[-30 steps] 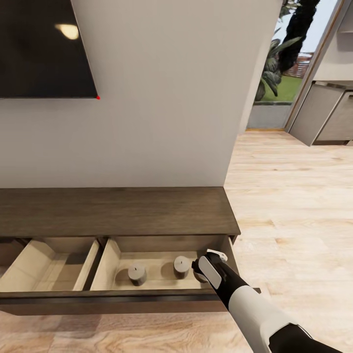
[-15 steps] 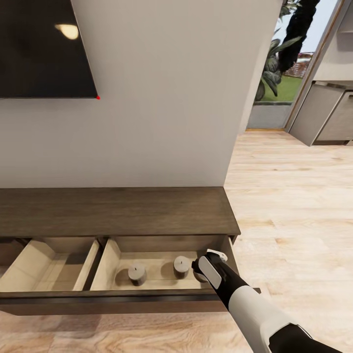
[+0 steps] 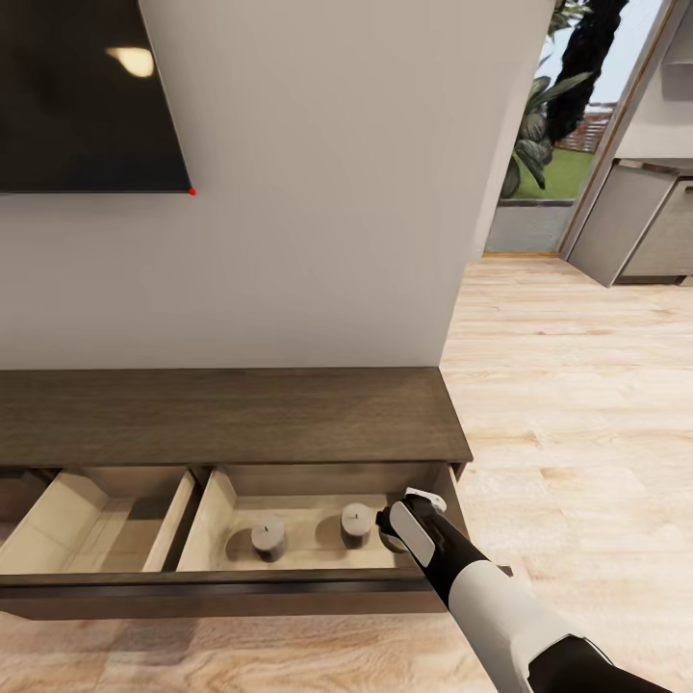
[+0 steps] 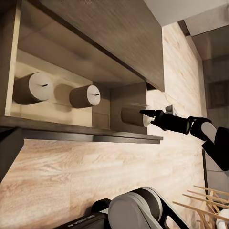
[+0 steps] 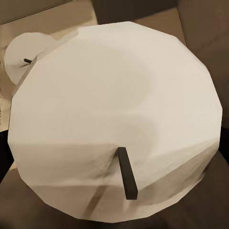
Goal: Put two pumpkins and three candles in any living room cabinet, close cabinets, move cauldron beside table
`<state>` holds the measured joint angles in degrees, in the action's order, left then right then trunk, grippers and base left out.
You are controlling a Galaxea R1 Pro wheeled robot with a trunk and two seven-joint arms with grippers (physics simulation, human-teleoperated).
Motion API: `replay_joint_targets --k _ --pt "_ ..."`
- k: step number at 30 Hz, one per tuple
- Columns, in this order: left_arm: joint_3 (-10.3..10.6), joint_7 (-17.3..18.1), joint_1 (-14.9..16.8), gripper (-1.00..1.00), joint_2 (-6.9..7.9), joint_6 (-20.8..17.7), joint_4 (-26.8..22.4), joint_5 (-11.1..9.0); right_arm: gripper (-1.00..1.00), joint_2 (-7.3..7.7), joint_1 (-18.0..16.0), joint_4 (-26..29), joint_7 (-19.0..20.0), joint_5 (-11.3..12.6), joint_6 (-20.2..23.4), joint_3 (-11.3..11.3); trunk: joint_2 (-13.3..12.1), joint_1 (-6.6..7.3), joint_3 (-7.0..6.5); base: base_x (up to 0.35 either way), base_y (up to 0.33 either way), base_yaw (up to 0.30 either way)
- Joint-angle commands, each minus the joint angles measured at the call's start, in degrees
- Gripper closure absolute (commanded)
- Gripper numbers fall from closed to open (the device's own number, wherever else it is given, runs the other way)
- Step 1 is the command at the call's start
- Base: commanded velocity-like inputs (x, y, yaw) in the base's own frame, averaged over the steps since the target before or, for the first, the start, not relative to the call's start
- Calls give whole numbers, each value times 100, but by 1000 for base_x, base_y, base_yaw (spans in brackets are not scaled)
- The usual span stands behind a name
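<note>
Head view: right gripper (image 3: 397, 527) reaches into the open cabinet (image 3: 231, 414) drawer, its grip unclear, 2 candles (image 3: 269, 538) at its 9 o'clock.

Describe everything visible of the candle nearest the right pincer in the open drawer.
The short grey-beige cylindrical candle stands upright at the right end of the pale beige drawer compartment of the dark brown wooden cabinet. Its flat, pale top carries a short dark wick. The right pincer is at its top; whether it grips is unclear. Two matching candles stand apart beside it.
</note>
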<state>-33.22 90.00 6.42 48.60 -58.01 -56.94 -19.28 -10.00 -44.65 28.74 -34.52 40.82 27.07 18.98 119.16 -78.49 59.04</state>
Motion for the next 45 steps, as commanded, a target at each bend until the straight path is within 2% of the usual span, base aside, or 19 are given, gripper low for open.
replay_joint_targets --k 1,45 --pt "2 0 1 -100 0 0 6 1 100 0 0 0 -2 7 -9 0 0 0 0 142 0 0" --pt "0 0 0 -100 0 0 16 2 100 0 0 9 6 13 -9 0 0 0 0 24 0 0"
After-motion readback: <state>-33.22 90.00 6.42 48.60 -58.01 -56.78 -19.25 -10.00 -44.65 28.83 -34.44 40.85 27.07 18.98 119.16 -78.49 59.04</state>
